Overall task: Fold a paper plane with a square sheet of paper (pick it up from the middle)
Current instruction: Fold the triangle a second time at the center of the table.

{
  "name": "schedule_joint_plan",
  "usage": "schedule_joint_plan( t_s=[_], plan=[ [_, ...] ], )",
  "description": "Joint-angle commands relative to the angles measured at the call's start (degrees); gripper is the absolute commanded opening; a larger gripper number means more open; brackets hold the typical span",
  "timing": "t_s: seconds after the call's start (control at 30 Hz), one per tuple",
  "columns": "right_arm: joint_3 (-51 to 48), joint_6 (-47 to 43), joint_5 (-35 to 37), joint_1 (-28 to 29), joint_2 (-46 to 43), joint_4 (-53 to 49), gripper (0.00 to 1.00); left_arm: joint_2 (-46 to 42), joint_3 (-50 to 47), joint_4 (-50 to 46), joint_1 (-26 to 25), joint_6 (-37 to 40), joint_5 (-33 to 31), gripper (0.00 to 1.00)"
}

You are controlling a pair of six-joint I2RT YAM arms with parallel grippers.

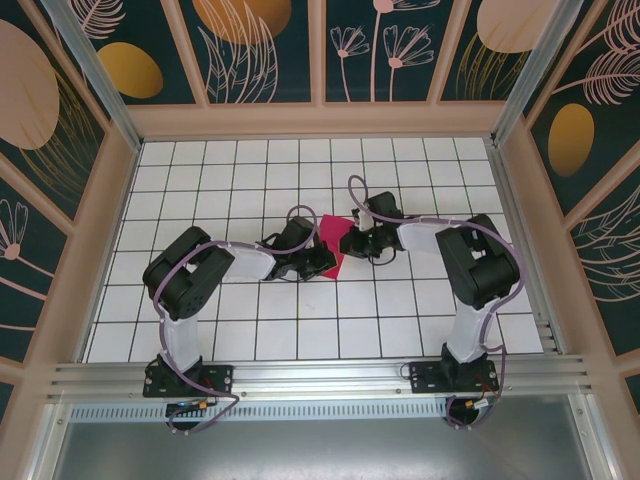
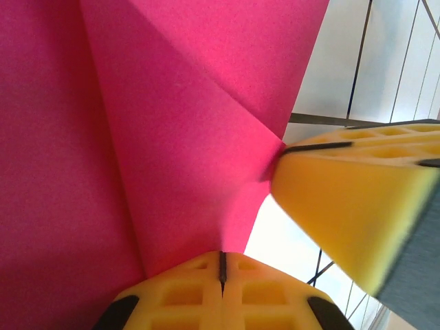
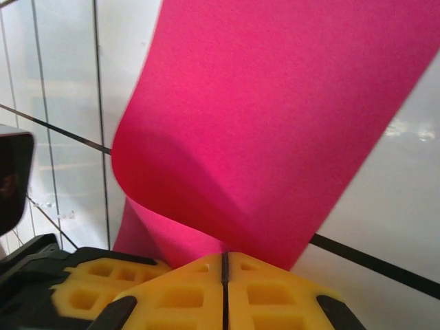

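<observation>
Yellow fingertips of the left gripper press flat together on the lower edge of the magenta paper sheet, seen close from the left wrist. A crease runs slantwise across the paper there. One corner of it lies at the fingertips of the right gripper, reaching in from the side. From the right wrist, that gripper is still closing on the paper, which curls up and away from its pads in a smooth bend over the tiles.

From above, both arms rise from their bases on the aluminium rail and bend inward, meeting over the table well beyond the rail, about level with its middle. The magenta paper sheet sits between the two grippers as a narrow folded strip. Its long axis runs away from the rail toward the back wall, with the far end leaning a little right of the near end. Which end is the nose cannot be made out, nor whether the paper touches the surface.

Beyond the rail stretches the table, white tiles ruled with dark lines. Pale wood-toned frames wall it on three sides, holding dark teal panels painted with gold ovals and pink outline leaves and flowers. Purple cables loop along each arm.
</observation>
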Motion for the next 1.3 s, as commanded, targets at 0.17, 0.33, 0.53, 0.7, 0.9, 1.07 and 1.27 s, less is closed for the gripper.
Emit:
schedule_joint_plan(
  t_s=[0.17,0.33,0.53,0.7,0.9,1.07,1.27],
  plan=[
    [2.78,-2.26,4.58,0.22,3.03,-4.44,0.08,-0.18,-0.39,-5.88,0.06,0.41,-2.34,0.05],
    [4.37,-4.60,10.76,1.10,4.93,-10.74,0.06,-2.90,2.10,-7.53,0.07,4.59,-3.11,0.06],
    [3.59,-5.84,11.91,1.54,6.05,-12.44,0.06,-5.78,3.90,-8.65,0.32,5.75,-8.51,0.05],
    [3.16,-5.60,12.11,1.53,6.17,-12.59,0.06,-3.95,3.99,-7.76,1.26,5.28,-8.87,0.05],
    [3.30,-5.59,12.29,1.59,6.61,-12.87,0.06,-0.51,6.01,-7.69,1.20,5.05,-7.06,0.05],
    [3.16,-6.03,12.49,1.56,6.98,-13.19,0.06,1.06,6.94,-9.94,1.27,5.13,-8.32,0.05],
    [2.72,-6.82,14.82,1.57,8.04,-14.84,0.06,2.39,8.54,-15.78,1.39,5.72,-11.05,0.06]
  ],
)
